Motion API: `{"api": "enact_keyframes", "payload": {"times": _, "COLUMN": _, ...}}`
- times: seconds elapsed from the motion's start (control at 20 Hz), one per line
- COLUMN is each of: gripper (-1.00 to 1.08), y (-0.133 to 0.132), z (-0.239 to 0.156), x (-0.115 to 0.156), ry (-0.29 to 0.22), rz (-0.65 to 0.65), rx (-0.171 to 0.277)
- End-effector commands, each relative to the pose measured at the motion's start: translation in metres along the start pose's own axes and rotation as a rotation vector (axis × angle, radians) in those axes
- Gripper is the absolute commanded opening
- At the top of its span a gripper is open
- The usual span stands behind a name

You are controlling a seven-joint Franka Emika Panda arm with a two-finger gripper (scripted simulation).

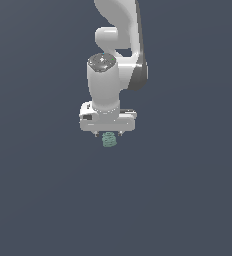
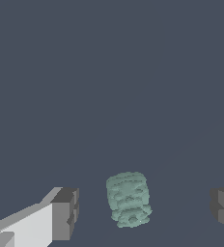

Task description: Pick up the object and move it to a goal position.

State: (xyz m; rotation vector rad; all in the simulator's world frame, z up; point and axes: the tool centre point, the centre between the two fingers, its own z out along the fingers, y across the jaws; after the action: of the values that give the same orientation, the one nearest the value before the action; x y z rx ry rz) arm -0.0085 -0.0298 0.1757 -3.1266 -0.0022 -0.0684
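Observation:
The object (image 1: 108, 140) is a small pale teal-green ridged, lumpy cylinder on the dark grey floor. In the exterior view it shows just under the white gripper (image 1: 108, 134), which points down over it. In the wrist view the object (image 2: 128, 199) lies between the two dark fingertips (image 2: 65, 212), with a clear gap on each side. The gripper (image 2: 145, 210) is open and touches nothing. The white arm (image 1: 115, 50) rises behind the hand in the exterior view.
A plain dark grey floor (image 1: 38, 200) fills both views. No other objects, containers or edges show.

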Motion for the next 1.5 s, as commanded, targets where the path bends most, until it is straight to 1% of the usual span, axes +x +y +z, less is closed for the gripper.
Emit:
{"api": "enact_keyframes", "payload": {"times": 0.0, "gripper": 1.00, "y": 0.002, "z": 0.012, "x": -0.009, "ry": -0.006, "rz": -0.022, "rx": -0.002}}
{"api": "enact_keyframes", "payload": {"times": 0.4, "gripper": 1.00, "y": 0.006, "z": 0.059, "x": -0.052, "ry": -0.031, "rz": -0.120, "rx": -0.009}}
{"api": "enact_keyframes", "payload": {"times": 0.7, "gripper": 1.00, "y": 0.008, "z": 0.078, "x": -0.073, "ry": -0.042, "rz": -0.166, "rx": -0.010}}
{"api": "enact_keyframes", "payload": {"times": 0.9, "gripper": 1.00, "y": 0.008, "z": 0.083, "x": -0.079, "ry": -0.045, "rz": -0.177, "rx": -0.010}}
{"api": "enact_keyframes", "payload": {"times": 1.15, "gripper": 1.00, "y": 0.008, "z": 0.085, "x": -0.078, "ry": -0.045, "rz": -0.174, "rx": -0.010}}
{"api": "enact_keyframes", "payload": {"times": 1.45, "gripper": 1.00, "y": 0.008, "z": 0.106, "x": -0.080, "ry": -0.045, "rz": -0.176, "rx": -0.010}}
